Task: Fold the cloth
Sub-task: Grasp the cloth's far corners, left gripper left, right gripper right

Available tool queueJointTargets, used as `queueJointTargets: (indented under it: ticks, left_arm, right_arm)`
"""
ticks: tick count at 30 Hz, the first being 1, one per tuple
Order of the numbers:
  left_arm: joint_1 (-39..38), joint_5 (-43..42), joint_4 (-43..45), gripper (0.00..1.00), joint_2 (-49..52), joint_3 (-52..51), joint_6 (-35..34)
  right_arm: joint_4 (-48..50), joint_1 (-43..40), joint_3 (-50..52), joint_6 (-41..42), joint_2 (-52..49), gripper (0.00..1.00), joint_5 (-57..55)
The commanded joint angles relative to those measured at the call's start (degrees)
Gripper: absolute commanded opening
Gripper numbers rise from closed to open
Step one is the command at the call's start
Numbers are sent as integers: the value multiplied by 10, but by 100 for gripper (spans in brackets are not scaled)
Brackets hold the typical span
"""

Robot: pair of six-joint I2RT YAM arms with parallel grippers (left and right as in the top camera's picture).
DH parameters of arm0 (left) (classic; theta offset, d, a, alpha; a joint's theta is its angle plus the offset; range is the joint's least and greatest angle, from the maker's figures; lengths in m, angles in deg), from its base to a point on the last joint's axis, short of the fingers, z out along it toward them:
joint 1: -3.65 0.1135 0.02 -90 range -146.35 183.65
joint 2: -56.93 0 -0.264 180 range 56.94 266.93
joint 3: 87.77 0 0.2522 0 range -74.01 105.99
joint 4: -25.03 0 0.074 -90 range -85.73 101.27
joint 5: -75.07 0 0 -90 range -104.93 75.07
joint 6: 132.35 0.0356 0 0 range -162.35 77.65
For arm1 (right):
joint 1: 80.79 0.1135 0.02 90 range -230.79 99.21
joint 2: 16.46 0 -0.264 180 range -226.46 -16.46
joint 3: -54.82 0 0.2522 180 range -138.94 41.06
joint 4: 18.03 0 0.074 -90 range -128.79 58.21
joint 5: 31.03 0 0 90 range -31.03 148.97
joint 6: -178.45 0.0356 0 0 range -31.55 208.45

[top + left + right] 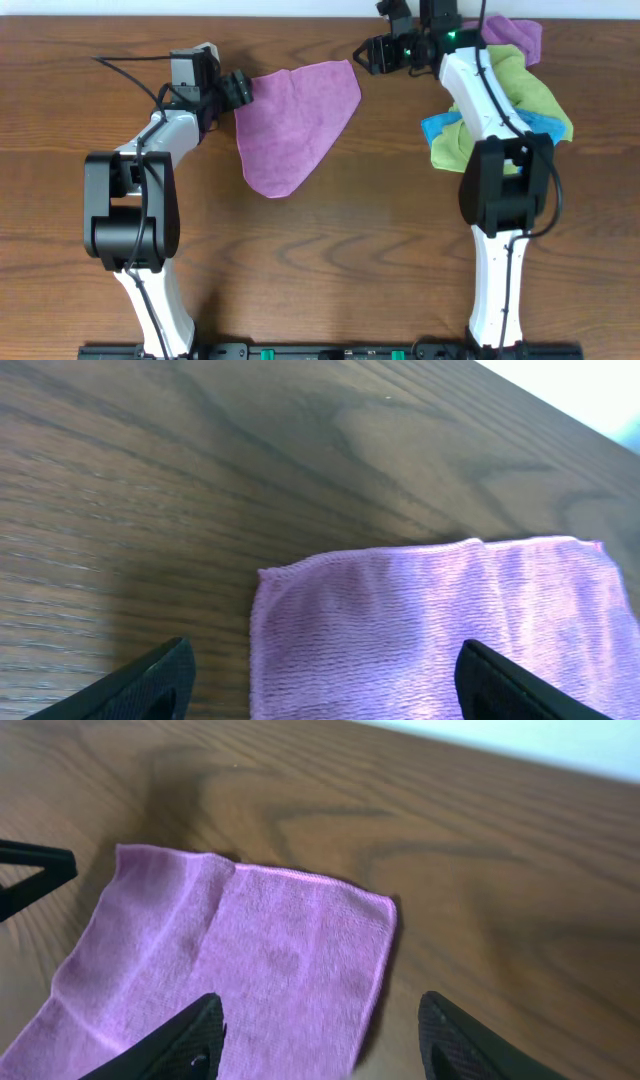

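The lilac-purple cloth [295, 125] lies flat on the wooden table, folded into a rough triangle with its point toward the front. My left gripper [243, 90] is open at the cloth's upper-left corner; the left wrist view shows that corner [420, 630] between the two fingers [320, 680]. My right gripper [368, 55] is open just off the cloth's upper-right corner; the right wrist view shows the cloth [240, 970] with its right edge between the fingers [320, 1040]. Neither gripper holds anything.
A heap of lime-green [520, 100] and blue [440, 128] cloths lies at the right, behind the right arm. A second purple cloth [515, 35] lies at the back right. The table's far edge runs close behind both grippers.
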State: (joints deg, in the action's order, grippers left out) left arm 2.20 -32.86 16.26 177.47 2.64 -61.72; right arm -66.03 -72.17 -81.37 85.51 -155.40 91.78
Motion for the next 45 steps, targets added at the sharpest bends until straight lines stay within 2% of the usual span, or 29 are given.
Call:
queueJointTargets:
  ticks: [1,12,22,32,37,45]
  left_arm:
    - [-1,-17,2,85,10,13,-32]
    - [-1,-16,2,84,10,13,-70]
    - [-1,-16,11,83,10,13,-88]
    - [-1,-8,18,82,11,13,-97]
    - [-1,1,22,84,25,13,-130]
    - [-1,1,61,84,47,13,-143]
  right_arm:
    - [19,8,0,24,-28,61,53]
    - [56,27,0,25,-85,60,45]
    - [85,24,0,25,-96,61,-15]
    - [94,24,0,44,-113,60,-13]
    - [102,25,0,70,-121,58,-8]
    - [110,28,0,72,-123,56,0]
